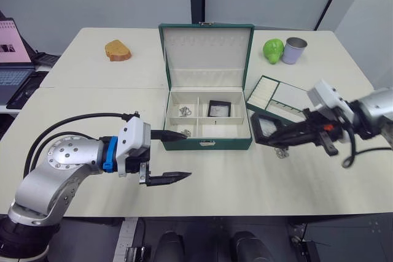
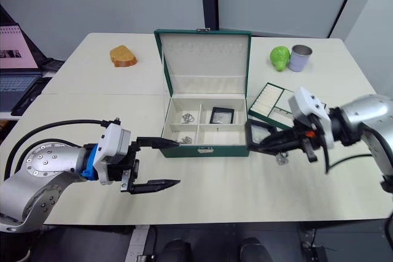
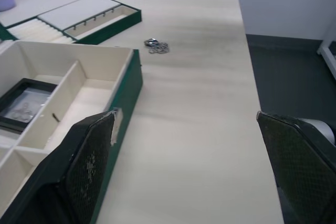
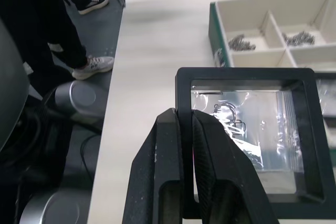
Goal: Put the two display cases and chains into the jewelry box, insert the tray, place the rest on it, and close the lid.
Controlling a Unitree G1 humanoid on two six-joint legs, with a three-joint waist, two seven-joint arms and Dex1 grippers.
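The jewelry box (image 1: 209,143) stands open mid-table, its lid (image 1: 206,47) upright. Chains (image 1: 183,111) lie in its left compartments, and one display case (image 1: 219,108) lies flat in a right compartment. My right gripper (image 1: 265,138) is shut on the frame of the other display case (image 4: 247,135), held just off the box's right front corner. The tray (image 1: 279,97) rests right of the box. The rest, a cluster of silvery loops (image 1: 282,152), lies on the table under my right gripper. My left gripper (image 1: 186,154) is open at the box's left front corner, holding nothing.
At the back right stand a green fruit (image 1: 273,50) and a grey cup (image 1: 295,49). A brown bread-like lump (image 1: 118,50) lies back left, and a laptop (image 1: 12,53) sits on a side table at the far left. A person's legs (image 4: 73,24) stand beside the table.
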